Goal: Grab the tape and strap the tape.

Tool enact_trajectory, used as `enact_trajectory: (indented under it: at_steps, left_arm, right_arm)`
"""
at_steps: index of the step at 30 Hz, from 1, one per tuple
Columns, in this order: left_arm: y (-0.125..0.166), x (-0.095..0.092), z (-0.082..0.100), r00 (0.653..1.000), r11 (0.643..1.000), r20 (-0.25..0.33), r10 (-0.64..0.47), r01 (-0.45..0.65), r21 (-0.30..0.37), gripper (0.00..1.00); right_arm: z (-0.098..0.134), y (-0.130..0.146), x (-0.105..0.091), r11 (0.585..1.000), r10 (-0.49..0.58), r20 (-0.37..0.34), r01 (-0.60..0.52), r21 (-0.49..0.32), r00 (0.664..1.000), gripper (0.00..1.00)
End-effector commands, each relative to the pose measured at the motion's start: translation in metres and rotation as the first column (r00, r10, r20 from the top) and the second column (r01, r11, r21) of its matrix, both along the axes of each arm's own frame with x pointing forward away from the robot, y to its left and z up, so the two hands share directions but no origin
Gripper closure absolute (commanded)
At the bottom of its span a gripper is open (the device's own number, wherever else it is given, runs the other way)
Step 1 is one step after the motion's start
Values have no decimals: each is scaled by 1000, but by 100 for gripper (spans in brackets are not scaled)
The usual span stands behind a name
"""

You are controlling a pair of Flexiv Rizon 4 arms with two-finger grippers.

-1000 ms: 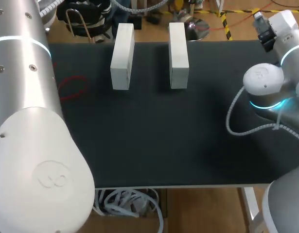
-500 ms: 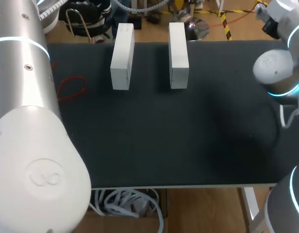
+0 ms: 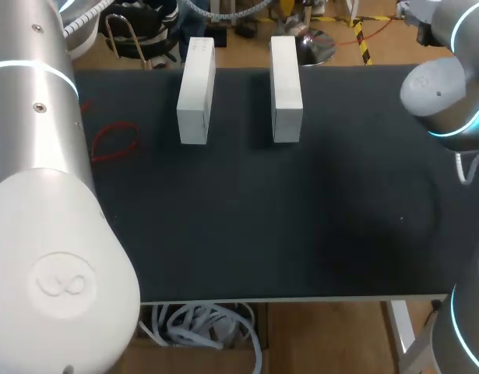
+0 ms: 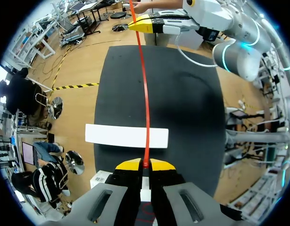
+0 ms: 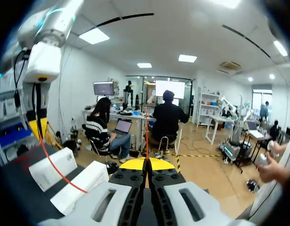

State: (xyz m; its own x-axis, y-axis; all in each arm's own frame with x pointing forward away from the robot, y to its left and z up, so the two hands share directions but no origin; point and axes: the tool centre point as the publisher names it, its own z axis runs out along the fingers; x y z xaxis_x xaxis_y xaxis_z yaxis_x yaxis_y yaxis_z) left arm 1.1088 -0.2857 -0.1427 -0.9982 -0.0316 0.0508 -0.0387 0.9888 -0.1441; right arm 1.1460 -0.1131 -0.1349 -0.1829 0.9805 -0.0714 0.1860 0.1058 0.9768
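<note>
The right arm (image 3: 445,93) had swung toward the dark worktop's (image 3: 301,234) far right corner, with the thin red tape (image 4: 145,94) hanging slack above it. The left end effector (image 4: 145,164) and right end effector (image 5: 145,162) each pinched an end, so strapping could begin.

Nothing legible on the table.
Faint specks on top of one white block (image 3: 195,89), too small to read; small printed label (image 4: 102,178) in left wrist view, likewise unreadable.
</note>
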Motion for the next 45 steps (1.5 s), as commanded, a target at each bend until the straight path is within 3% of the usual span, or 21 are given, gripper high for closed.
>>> enact_trajectory:
  at_steps: [1,5,11,17,20,23,25,28,33,35,45]
  left_arm:
    - [-1,2,1,1000,1000,-4,1,-1,6,100]
    - [-1,2,1,1000,1000,-4,1,-1,6,100]
    - [-1,2,1,1000,1000,-4,1,-1,6,100]
    - [-1,2,1,1000,1000,-4,1,-1,6,100]
    - [-1,2,1,1000,1000,-4,1,-1,6,100]
    - [-1,2,1,1000,1000,-4,1,-1,6,100]
    - [-1,2,1,1000,1000,-4,1,-1,6,100]
    - [-1,2,1,1000,1000,-4,1,-1,6,100]
    - [-1,2,1,1000,1000,-4,1,-1,6,100]
    - [-1,2,1,1000,1000,-4,1,-1,6,100]
    - [-1,2,1,1000,1000,-4,1,-1,6,100]
  right_arm:
    - [5,8,-3,741,254,-264,-362,-565,931,100]
    - [3,10,-3,640,279,-317,-422,-642,906,100]
    - [4,18,-5,519,301,-375,-481,-707,877,100]
    - [2,30,-7,436,329,-406,-519,-736,852,100]
    - [-1,41,-13,372,353,-426,-543,-753,833,100]
    - [-3,48,-16,338,346,-426,-535,-774,836,100]
    - [-2,52,-18,280,341,-436,-533,-799,833,100]
    - [-2,53,-18,248,328,-436,-522,-816,838,100]
    - [-1,49,-16,279,306,-413,-496,-822,858,100]
    - [-1,45,-16,382,308,-386,-485,-787,869,100]
    - [-1,45,-16,382,308,-386,-485,-787,869,100]
